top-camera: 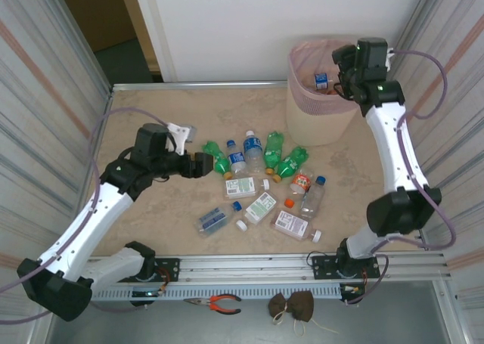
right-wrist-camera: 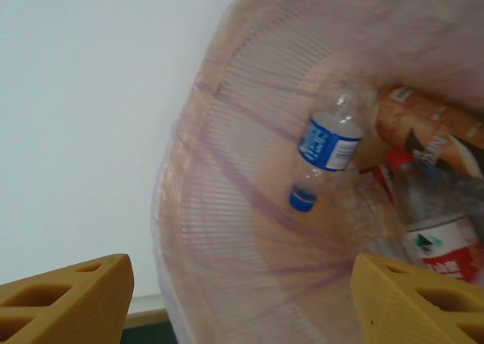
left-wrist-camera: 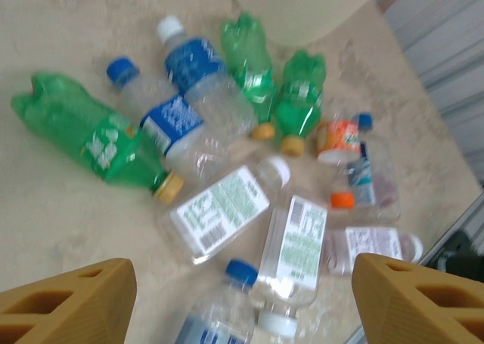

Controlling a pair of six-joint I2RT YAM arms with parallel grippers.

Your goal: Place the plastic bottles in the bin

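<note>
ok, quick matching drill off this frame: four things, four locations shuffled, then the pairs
Things
1. left gripper
2. right gripper
3. bin
4. pliers

Places
A. far right corner of the table
B. above the bin's mouth
C. just left of the plastic bottles
D. off the table, on the near side of the rail

Pairs: 1-C, 2-B, 3-A, 4-D

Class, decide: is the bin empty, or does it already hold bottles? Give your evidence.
Not empty. Inside the bin, a clear blue-labelled bottle lies against the pink liner, with a red-capped bottle beside it.
</note>
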